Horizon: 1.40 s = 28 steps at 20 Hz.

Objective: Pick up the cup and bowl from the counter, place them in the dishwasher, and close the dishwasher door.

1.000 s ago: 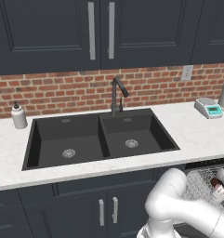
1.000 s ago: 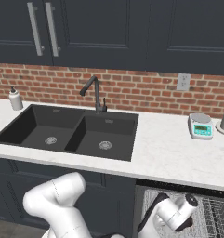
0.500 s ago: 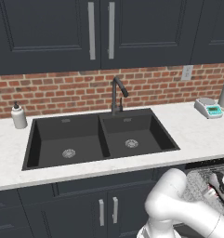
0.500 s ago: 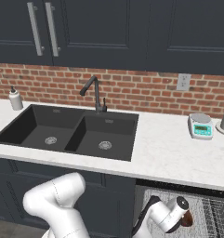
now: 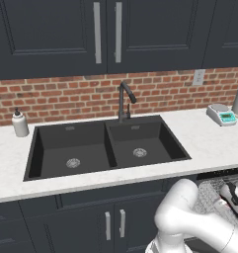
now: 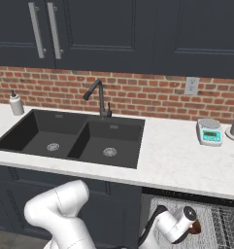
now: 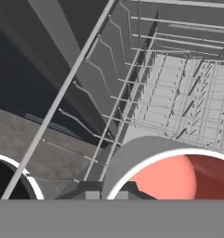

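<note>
The arm is folded low, below the edge of the white, faintly speckled stone desk [image 5: 204,141], so that the pincer [image 6: 193,227] works inside the open dishwasher [image 6: 220,221] rather than above the black double sink [image 5: 108,146]. The pincer is all but fully closed, and at its tip sits a red-lined vessel with a white rim [image 7: 171,174]. Whether it is the cup or the bowl cannot be told, nor whether the fingers pinch its wall. Judged from the pose, the vessel is being set into the grey wire rack [image 7: 178,93] — low and level, so it seats between the tines.

The base views give the setting: brick backsplash, a dark faucet [image 5: 124,101], a white soap bottle [image 5: 19,123] at the desk's left end, a small kitchen scale with a teal panel [image 6: 208,132] at its right. No cup or bowl is seen on the desk. The hand view adds what those lack — the rack wires close up, and a second white-rimmed round thing [image 7: 11,179] at the lower left, too cropped to name.
</note>
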Available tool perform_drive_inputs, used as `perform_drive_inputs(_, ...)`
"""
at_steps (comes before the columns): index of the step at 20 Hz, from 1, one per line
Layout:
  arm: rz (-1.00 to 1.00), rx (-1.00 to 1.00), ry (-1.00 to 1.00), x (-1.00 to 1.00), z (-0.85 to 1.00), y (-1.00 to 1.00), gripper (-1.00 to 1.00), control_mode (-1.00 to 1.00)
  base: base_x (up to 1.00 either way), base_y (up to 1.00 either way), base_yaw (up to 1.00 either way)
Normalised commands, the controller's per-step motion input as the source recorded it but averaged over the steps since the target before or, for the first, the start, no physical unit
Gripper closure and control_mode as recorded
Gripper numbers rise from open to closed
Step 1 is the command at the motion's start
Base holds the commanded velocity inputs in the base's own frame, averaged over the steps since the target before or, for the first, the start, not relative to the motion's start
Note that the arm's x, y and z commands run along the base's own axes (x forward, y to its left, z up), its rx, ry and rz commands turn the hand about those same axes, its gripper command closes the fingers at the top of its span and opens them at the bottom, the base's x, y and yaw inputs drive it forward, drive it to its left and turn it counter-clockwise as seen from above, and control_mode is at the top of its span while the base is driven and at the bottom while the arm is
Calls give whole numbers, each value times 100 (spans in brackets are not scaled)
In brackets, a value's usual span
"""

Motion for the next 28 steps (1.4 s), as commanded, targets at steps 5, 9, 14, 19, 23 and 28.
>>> perform_drive_inputs(5,0,0,0,0,-9,-2,100,-100,0,0,0)
perform_drive_inputs(9,0,0,0,0,0,0,-100,-100,0,0,0)
perform_drive_inputs(14,0,0,-2,0,2,0,-100,-100,0,0,0)
perform_drive_inputs(19,5,-1,-1,-1,25,-11,-100,-100,0,0,0)
perform_drive_inputs(23,2,-1,-8,-19,78,-4,-100,-100,0,0,0)
perform_drive_inputs(28,0,-1,-6,-34,91,-13,-100,-100,0,0,0)
